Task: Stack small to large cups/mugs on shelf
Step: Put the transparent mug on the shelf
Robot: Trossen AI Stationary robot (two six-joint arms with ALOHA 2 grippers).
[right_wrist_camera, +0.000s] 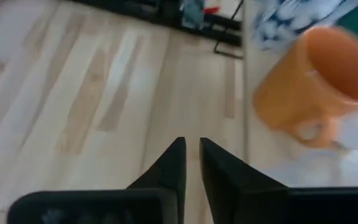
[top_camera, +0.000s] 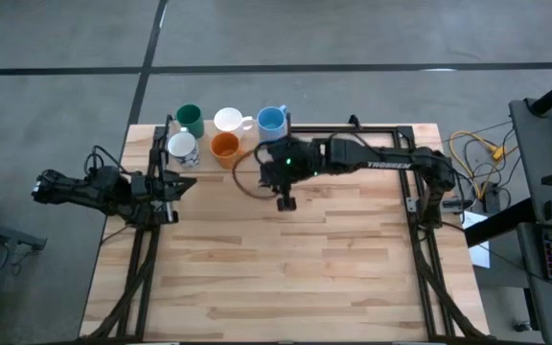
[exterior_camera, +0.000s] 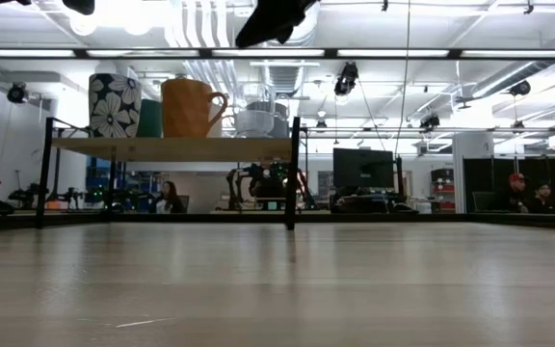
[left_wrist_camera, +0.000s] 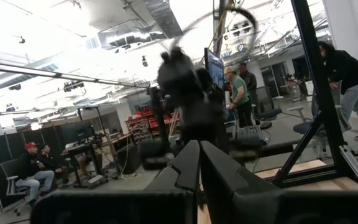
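The shelf (exterior_camera: 171, 147) stands at the table's far left and carries several cups. In the far row are a dark green cup (top_camera: 190, 118), a white mug (top_camera: 228, 120) and a light blue cup (top_camera: 272, 120). In the near row are a flowered white cup (top_camera: 182, 149) and an orange mug (top_camera: 224, 146). My right gripper (top_camera: 286, 198) hangs above the table just near and right of the shelf, tilted down. In the right wrist view its fingers (right_wrist_camera: 191, 149) are shut and hold nothing, with the orange mug (right_wrist_camera: 316, 87) off to one side. My left gripper (top_camera: 169, 186) waits shut at the table's left edge.
Black frame rails (top_camera: 420, 201) run along the table's left, right and far sides. Bare wood tabletop (top_camera: 286, 268) stretches from the shelf to the near edge. People sit and stand in the room beyond the table (left_wrist_camera: 238, 93).
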